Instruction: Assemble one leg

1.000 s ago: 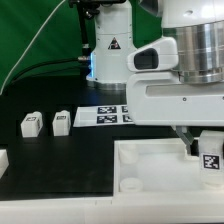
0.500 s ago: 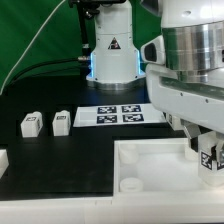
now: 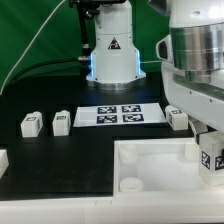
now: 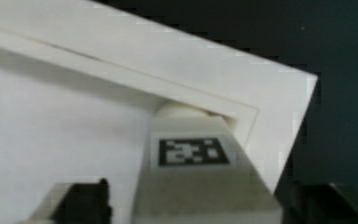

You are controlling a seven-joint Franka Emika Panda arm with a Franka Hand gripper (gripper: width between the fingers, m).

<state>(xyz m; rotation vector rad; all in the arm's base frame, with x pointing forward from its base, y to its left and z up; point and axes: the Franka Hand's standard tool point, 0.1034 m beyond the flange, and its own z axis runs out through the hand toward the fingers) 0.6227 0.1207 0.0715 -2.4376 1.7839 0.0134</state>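
One leg, a small white post with a black-and-white tag, stands upright in the corner socket of the large white rimmed tray part on the exterior view's right. My gripper hangs straight over it, one finger on either side. In the wrist view the leg stands between the two dark fingers, with a thin light gap at each side, so the gripper is open around it. Three more legs lie on the black table: two on the left and one on the right.
The marker board lies in the middle of the table in front of the robot base. Another white part shows at the exterior view's left edge. A green curtain hangs behind.
The hand has turned about its upright axis and the arm body has shifted to the exterior view's right. The leg in the tray corner keeps its place but its tag no longer faces the same way.
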